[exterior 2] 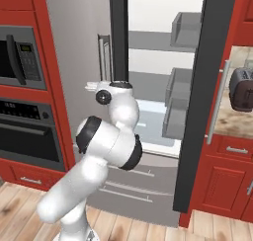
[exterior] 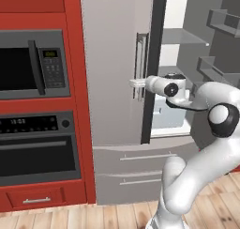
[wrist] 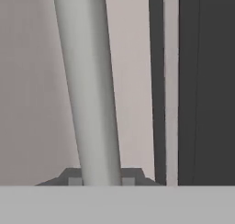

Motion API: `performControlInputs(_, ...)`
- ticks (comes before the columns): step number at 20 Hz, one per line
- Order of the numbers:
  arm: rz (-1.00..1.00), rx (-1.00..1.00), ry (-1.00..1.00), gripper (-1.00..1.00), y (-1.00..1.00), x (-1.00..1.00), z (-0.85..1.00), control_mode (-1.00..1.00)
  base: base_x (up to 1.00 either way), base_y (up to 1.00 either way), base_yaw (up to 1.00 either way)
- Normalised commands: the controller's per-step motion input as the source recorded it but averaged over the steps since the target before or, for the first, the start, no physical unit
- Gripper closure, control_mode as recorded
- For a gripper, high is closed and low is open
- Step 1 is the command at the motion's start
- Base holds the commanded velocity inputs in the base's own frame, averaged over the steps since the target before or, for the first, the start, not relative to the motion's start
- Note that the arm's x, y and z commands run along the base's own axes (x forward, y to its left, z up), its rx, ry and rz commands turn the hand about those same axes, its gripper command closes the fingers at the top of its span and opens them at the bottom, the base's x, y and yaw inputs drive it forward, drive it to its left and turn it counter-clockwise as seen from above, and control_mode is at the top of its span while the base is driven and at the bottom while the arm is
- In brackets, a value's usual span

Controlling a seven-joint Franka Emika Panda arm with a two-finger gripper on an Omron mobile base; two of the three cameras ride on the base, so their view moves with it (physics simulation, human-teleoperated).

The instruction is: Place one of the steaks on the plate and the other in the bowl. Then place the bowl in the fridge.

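The fridge (exterior: 112, 68) is tall and grey, with its left door closed and its right door swung open onto grey shelves (exterior 2: 153, 40). My gripper (exterior: 136, 82) reaches out level to the left door's vertical bar handle (exterior: 140, 59). In the hand view the handle (wrist: 87, 81) runs between my two dark fingertips (wrist: 128, 179), which press against its sides, so the gripper (wrist: 102, 179) is shut on it. From the right base view the gripper (exterior 2: 91, 85) sits at the handle (exterior 2: 104, 52). The steaks, the plate and the bowl are out of view.
A microwave (exterior: 33, 64) and a wall oven (exterior: 37, 148) sit in red cabinets to the left. Fridge drawers (exterior: 140, 167) lie below my arm. The open right door (exterior 2: 197, 111) carries bins (exterior 2: 178, 104). A toaster (exterior 2: 242, 89) stands on the right counter.
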Motion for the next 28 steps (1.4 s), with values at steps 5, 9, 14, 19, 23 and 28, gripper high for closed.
performControlInputs(5, -0.05, -0.05, 0.00, 1.00, 1.00, -0.32, 0.31, -1.00, 0.00, 0.00, 0.00)
performControlInputs(9, -0.13, -0.21, -0.15, 1.00, 1.00, -0.39, 0.37, -1.00, 0.00, 0.00, 0.00)
performControlInputs(14, -0.09, -0.28, -0.06, 1.00, 1.00, -0.02, 0.23, -1.00, 0.00, 0.00, 0.00)
performControlInputs(19, -0.01, -0.20, 0.11, 1.00, 1.00, 0.00, 0.40, -1.00, 0.00, 0.00, 0.00)
performControlInputs(23, 0.02, -0.13, 0.30, 1.00, 1.00, -0.08, 0.53, -1.00, 0.00, 0.00, 0.00)
performControlInputs(28, 0.12, -0.09, 0.32, 1.00, 1.00, -0.48, 0.45, -1.00, 0.00, 0.00, 0.00)
